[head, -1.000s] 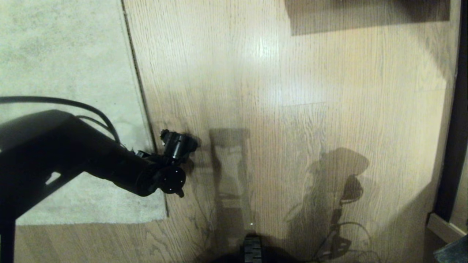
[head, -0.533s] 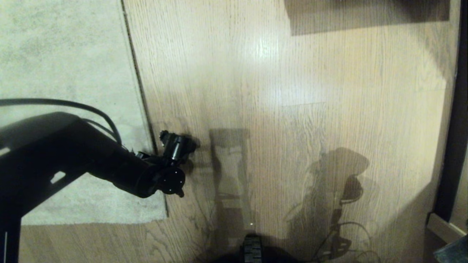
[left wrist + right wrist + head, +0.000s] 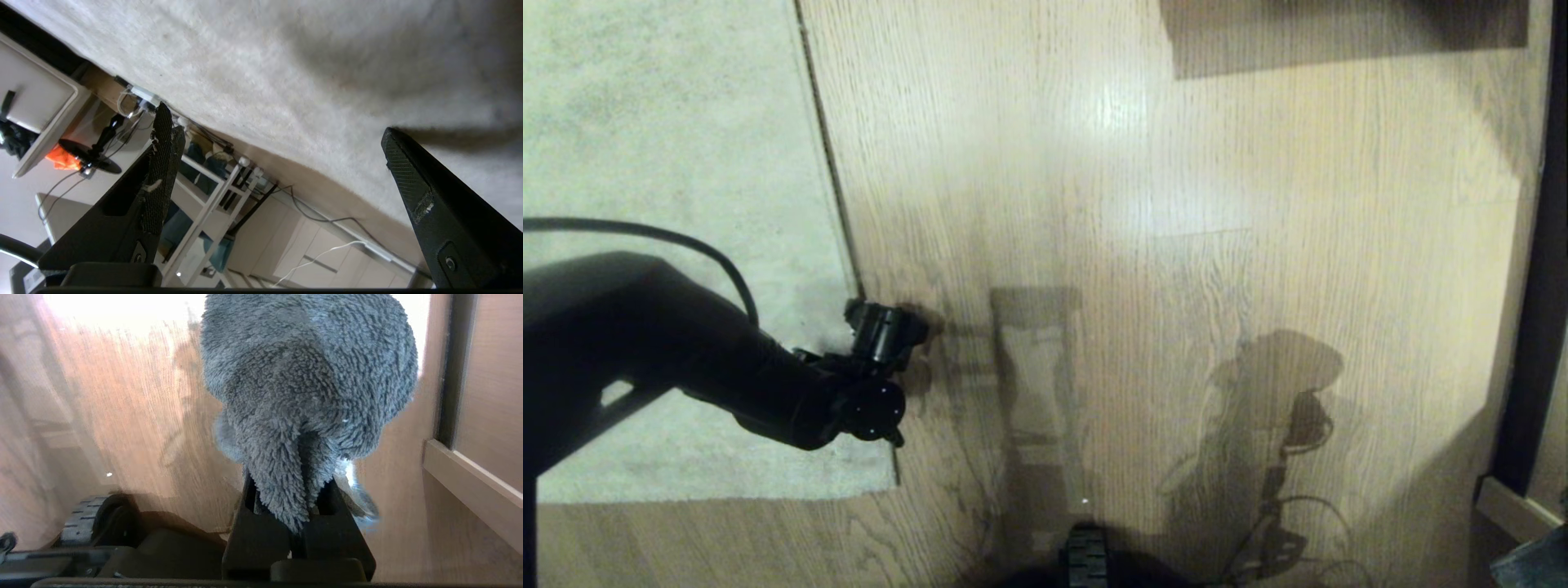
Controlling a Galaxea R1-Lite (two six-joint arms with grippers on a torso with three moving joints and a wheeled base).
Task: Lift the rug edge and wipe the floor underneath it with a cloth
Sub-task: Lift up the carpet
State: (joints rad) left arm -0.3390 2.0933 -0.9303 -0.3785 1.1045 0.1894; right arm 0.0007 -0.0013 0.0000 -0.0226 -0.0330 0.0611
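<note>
Running straight away from the robot, the rug edge (image 3: 827, 155); left gripper (image 3: 882, 331) spread wide.

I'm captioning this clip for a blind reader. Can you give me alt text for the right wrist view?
The right pincer is shut on a fuzzy grey cloth that bunches up above it. Behind lies the wood floor, with a dark wheel at one lower corner and a pale ledge on the opposite side.

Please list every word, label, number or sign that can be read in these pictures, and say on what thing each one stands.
None can be read: no text shows on the rug, the floor, the cloth or the left claw.
</note>
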